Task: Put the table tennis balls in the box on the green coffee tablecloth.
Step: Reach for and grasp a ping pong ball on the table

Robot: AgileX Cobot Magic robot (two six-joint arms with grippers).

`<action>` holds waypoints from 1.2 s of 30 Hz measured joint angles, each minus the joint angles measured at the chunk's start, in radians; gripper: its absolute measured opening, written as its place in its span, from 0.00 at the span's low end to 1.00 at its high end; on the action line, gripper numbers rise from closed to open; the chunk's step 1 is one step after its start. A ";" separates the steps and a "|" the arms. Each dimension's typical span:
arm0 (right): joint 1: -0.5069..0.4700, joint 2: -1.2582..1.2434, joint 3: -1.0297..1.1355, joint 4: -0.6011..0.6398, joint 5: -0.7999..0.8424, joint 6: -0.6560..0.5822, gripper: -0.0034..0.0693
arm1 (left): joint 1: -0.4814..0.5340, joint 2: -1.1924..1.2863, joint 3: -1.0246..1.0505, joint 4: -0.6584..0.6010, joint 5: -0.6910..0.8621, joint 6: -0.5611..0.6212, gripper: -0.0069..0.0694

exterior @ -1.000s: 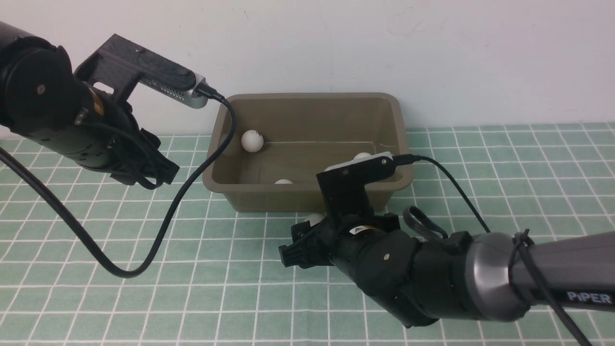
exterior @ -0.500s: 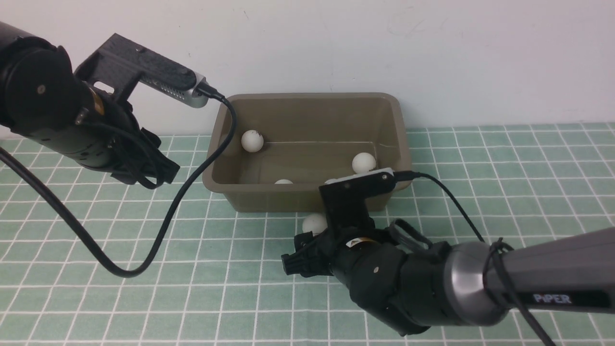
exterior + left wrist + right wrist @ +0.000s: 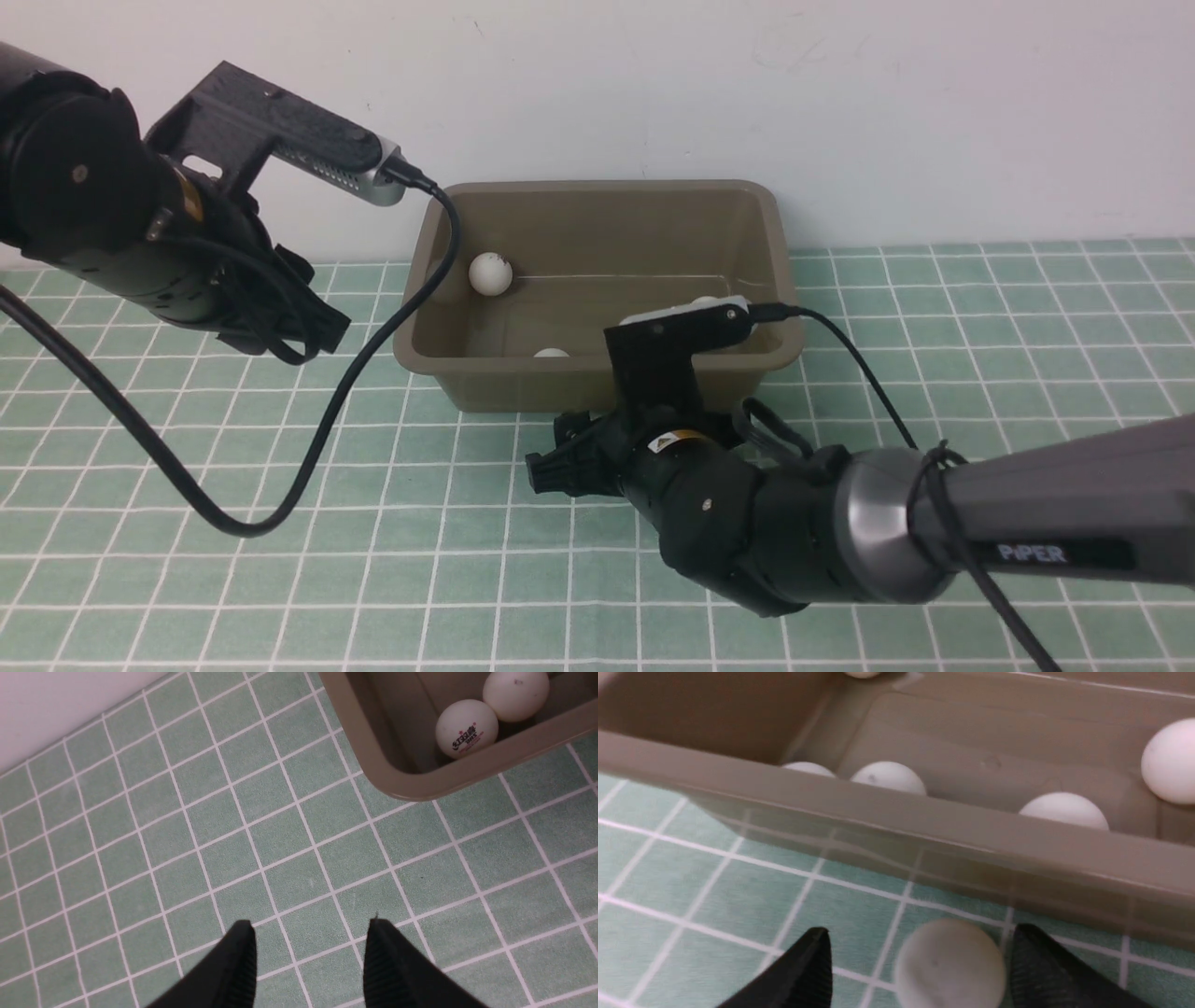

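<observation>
The olive-brown box stands on the green coffee tablecloth against the wall. Several table tennis balls lie inside it, one at the back left and one by the front wall. In the right wrist view a further ball rests on the cloth just outside the box's front wall. My right gripper is open around it, one finger close against it and a gap on the other side. My left gripper hangs open and empty over bare cloth, left of the box.
A black cable loops from the left wrist camera across the cloth in front of the box's left corner. The white wall runs directly behind the box. Two marked balls sit in the box's near-left corner.
My right arm has shifted left and toward the box, so its gripper now covers the ball on the cloth in the front view. The left arm has not moved.
</observation>
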 joint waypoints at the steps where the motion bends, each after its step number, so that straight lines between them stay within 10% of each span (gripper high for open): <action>1: -0.006 0.009 -0.004 0.001 0.000 0.003 0.68 | 0.000 0.000 0.000 0.000 -0.003 0.000 0.47; 27: -0.035 0.182 -0.110 -0.032 -0.025 0.041 0.62 | 0.000 0.000 0.000 0.001 -0.045 0.000 0.47; 36: -0.022 0.183 -0.110 0.113 -0.099 -0.188 0.53 | 0.000 0.000 0.000 0.001 -0.045 0.000 0.47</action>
